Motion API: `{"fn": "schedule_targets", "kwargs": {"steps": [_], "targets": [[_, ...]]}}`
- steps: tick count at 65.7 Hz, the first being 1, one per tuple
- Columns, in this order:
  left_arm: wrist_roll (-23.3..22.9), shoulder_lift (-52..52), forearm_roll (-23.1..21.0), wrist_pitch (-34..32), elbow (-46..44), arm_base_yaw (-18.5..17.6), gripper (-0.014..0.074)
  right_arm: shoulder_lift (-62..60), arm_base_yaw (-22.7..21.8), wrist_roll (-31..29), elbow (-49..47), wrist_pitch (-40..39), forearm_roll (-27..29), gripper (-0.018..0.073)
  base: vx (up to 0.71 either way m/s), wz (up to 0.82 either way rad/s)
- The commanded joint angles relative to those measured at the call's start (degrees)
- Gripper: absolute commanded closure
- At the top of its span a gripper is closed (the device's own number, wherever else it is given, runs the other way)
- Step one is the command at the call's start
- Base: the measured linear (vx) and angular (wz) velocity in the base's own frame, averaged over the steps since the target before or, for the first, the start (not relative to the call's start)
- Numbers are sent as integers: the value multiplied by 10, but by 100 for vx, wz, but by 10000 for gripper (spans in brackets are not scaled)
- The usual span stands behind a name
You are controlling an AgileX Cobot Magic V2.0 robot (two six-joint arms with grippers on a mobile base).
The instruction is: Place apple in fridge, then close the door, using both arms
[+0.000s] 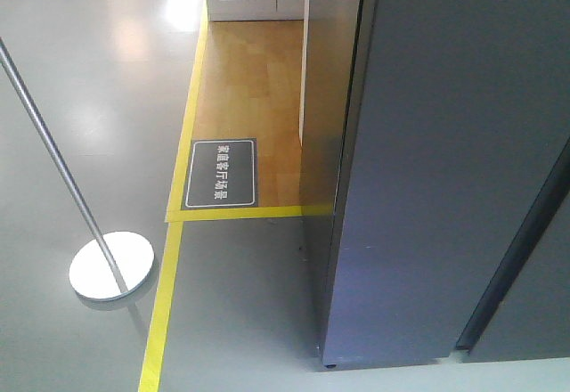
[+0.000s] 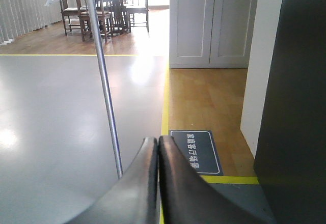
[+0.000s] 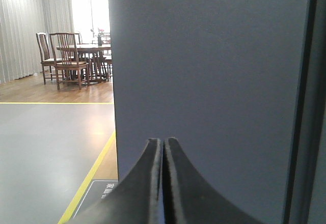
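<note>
- Fridge [image 1: 445, 169] dark grey wall blocks the right side; closed
- Open grey floor [image 1: 89, 98] to the left; slanted metal pole [image 1: 53, 151] on round base [image 1: 111, 265] stands there

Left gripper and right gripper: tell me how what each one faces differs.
The left gripper faces open floor, with a metal pole and a dark floor sign ahead; the right gripper faces the dark grey fridge panel filling most of its view. The sign lies ahead of the left gripper, but low and left of the right one. Both are shut and empty.
</note>
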Motion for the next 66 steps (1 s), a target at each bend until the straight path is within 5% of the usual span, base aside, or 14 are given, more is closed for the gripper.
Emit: {"fn": "schedule_targets", "kwargs": {"steps": [1,66], "targets": [[0,-9,0,-39,-10,-5,602,-7,-2,-5,-2,-46,-5,562,0,0],[0,-9,0,-39,-10,-5,602,-7,-2,-5,-2,-46,-5,562,0,0]]}}
